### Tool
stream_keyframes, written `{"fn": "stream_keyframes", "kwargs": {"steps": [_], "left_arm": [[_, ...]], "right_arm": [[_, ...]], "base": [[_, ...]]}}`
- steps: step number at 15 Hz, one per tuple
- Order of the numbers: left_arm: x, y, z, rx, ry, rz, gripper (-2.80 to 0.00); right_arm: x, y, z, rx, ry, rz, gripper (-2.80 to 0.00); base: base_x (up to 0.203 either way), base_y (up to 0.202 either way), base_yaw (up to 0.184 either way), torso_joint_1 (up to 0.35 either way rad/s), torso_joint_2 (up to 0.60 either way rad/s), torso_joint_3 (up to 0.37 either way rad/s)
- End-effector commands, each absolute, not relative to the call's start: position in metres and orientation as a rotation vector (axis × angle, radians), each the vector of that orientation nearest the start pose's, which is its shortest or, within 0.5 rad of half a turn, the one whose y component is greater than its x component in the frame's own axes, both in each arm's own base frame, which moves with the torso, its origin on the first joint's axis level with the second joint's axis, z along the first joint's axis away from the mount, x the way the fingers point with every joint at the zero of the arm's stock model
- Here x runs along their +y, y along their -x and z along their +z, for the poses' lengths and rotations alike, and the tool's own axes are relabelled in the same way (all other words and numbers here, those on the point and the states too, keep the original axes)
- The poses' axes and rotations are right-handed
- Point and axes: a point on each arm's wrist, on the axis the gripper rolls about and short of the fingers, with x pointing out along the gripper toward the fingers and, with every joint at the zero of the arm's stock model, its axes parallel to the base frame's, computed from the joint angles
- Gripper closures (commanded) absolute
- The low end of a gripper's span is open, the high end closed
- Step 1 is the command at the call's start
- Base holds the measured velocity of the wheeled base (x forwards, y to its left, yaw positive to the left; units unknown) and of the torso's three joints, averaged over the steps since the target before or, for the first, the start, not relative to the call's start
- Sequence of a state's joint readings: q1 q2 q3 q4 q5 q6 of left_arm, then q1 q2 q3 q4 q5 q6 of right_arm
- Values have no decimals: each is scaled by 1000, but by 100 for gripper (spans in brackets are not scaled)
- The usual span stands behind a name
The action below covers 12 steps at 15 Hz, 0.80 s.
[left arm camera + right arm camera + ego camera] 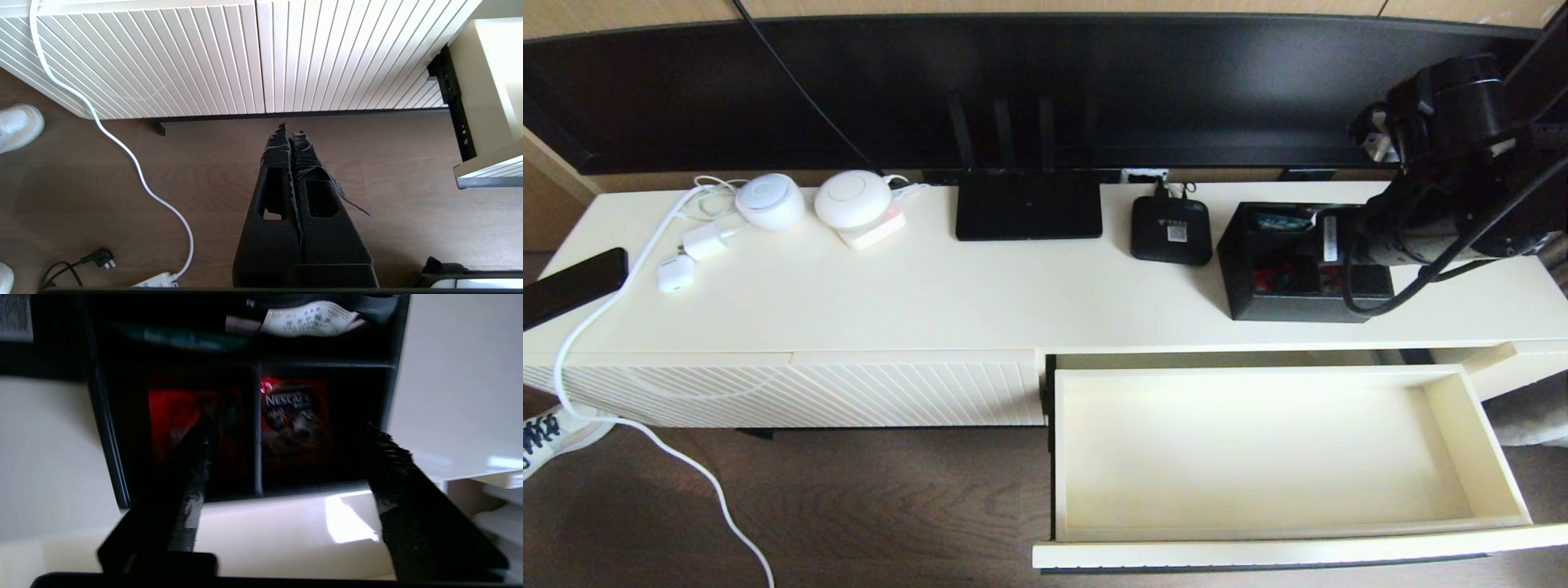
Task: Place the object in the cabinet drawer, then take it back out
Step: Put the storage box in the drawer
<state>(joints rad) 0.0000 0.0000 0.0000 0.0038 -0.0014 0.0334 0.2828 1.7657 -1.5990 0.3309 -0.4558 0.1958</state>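
Note:
The black organizer box stands on the cabinet top at the right, with red packets in its front compartments. My right arm reaches over it from the right. The right gripper is open just above the box. One finger is over the left front compartment and the other is at the box's right wall; neither grips it. Below, the cream drawer is pulled out, with nothing inside. My left gripper is shut and hangs over the floor before the ribbed front, out of the head view.
A flat black router and a small set-top box sit left of the organizer. Two white round devices, chargers and a white cable fill the far left, beside a dark phone. A dark TV spans the back.

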Motion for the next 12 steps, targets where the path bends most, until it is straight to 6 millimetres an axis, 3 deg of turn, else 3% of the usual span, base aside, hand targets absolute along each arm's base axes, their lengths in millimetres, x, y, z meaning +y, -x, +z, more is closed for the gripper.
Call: {"fn": "stream_keyframes", "kwargs": {"steps": [1,12], "left_arm": [[0,23,75,4,-34,-2,0],[0,23,75,5,-34,-2,0]], "right_arm": [[86,-339,278,479,-52,-212,-280],[76,-384,255,510,-76,-178,-280]], "base": [[0,0,0,0,0,0],[0,0,0,0,0,0]]}}
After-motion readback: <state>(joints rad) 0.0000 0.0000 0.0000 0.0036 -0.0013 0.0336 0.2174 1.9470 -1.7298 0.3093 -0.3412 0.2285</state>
